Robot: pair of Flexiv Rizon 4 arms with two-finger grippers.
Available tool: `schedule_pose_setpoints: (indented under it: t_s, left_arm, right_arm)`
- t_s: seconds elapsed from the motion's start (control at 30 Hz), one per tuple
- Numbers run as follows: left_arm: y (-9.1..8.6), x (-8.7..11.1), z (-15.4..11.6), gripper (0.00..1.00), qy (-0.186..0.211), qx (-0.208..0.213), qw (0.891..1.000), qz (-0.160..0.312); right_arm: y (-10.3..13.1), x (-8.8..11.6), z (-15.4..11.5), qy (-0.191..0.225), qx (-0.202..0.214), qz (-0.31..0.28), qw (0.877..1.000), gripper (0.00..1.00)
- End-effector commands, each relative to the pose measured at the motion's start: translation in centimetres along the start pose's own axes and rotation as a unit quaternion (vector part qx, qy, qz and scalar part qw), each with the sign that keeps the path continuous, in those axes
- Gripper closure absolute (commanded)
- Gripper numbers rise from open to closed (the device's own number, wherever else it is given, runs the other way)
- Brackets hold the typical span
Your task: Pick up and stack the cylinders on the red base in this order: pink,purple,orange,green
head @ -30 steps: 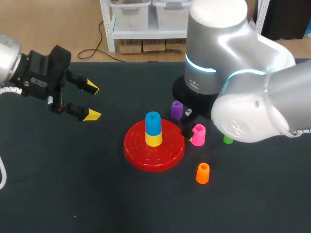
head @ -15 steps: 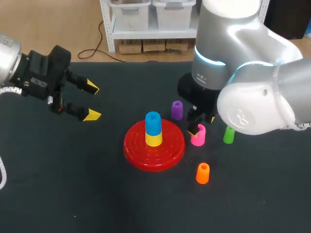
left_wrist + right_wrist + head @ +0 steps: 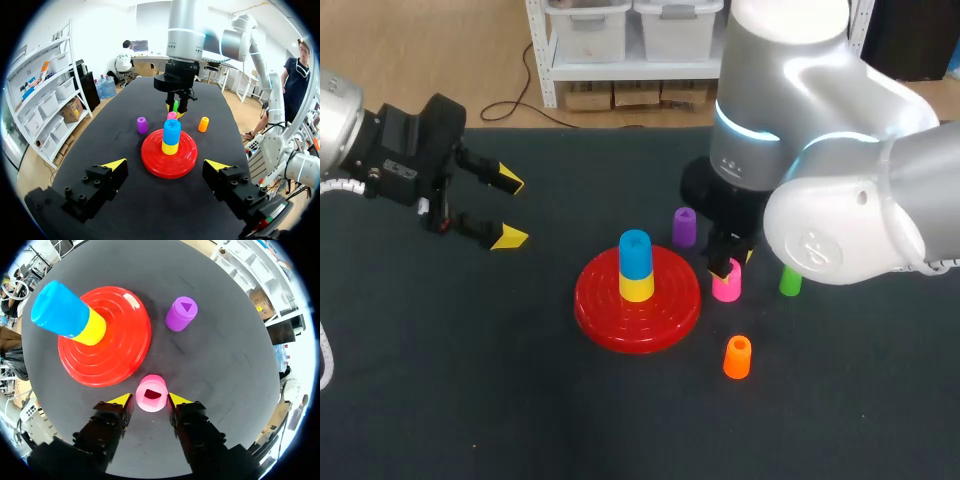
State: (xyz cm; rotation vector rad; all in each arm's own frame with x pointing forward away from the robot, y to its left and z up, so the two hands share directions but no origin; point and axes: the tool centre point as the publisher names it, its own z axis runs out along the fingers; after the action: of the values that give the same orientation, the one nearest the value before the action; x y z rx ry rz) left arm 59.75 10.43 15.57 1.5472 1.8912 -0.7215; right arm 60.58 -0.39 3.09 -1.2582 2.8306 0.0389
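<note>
The red base (image 3: 605, 310) sits near the middle of the dark table (image 3: 470, 400). A yellow cylinder (image 3: 637, 288) stands upright on its centre, and a blue cylinder (image 3: 635, 252) is stacked on top of that.

The pink cylinder (image 3: 151, 393) stands upright on the table just off the base's right rim, with its open, hollow end facing up. The right gripper (image 3: 150, 400) has come straight down over it and straddles it from two sides. The gripper is clamped on the cylinder. The cylinder's foot looks to be on the table surface.

The purple cylinder (image 3: 684, 227) stands upright beside the base, on the side toward the table's far edge and near the right arm's wrist. The green cylinder (image 3: 790, 281) stands to the right of the pink one, partly hidden by the right arm in the head view. The orange cylinder (image 3: 737, 357) stands apart from the others, off the base's right side and toward the table's near edge.

The left gripper (image 3: 510, 210) hangs above the left part of the table, well away from the base. Its fingers are spread wide with nothing between them, and they point toward the base.
</note>
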Motion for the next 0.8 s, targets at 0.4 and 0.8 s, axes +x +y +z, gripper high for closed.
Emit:
schedule_pose_setpoints:
  t_s: [0.4,0.8]
  left_arm:
    - [-0.03,0.11,0.03,0.0,-0.002,-0.001,1.0,0.001]
    - [-0.03,0.11,0.03,0.0,-0.002,-0.001,1.0,0.001]
  right_arm:
    - [-0.31,-0.57,0.42,0.006,0.017,0.003,1.0,0.53]
    - [-0.67,-0.51,-0.03,0.011,0.03,0.006,0.999,1.0]
